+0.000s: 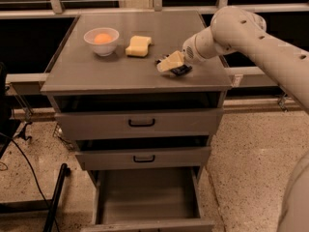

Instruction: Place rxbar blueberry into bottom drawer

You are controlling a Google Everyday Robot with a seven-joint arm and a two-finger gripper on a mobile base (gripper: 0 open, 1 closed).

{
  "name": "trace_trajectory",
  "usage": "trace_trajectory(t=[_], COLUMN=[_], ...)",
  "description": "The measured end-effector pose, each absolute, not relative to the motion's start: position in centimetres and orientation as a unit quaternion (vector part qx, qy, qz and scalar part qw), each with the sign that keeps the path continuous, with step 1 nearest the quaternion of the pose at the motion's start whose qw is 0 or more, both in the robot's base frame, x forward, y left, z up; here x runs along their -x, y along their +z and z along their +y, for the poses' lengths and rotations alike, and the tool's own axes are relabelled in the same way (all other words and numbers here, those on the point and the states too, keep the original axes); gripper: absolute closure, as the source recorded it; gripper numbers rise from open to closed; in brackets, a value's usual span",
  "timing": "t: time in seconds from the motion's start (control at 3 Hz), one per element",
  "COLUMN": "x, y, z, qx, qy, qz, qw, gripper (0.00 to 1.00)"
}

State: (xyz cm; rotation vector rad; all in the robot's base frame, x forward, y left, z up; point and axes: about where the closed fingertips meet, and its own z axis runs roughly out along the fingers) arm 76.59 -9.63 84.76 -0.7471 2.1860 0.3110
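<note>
**Now at the bar: hand low on the table**

Evidently the hand [170, 64] sits low on the table [111, 74], right of the yellow sponge [138, 46] and nearer the front edge, because the rxbar blueberry [181, 71] lies flat there beneath it. Whether the hand has closed on the bar, I cannot tell. Only dark slivers of wrapper show around it. They suggest a long axis running away from the sponge toward the table's right edge, though most is hidden. Far below the sponge, the bottom drawer [145, 197] of 3 stands pulled out, presumably ready to receive the bar.
</note>
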Motion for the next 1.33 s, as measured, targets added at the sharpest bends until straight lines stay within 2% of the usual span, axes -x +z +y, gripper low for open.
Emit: trace_trajectory(t=[1.0,1.33], x=[-77.2,-77.2], y=[82.8,83.1], z=[-10.1,-10.1], qx=[0.3,0.3], qy=[0.107,0.107], qz=[0.87,0.87], qw=[0.377,0.377], gripper=[0.23,0.46])
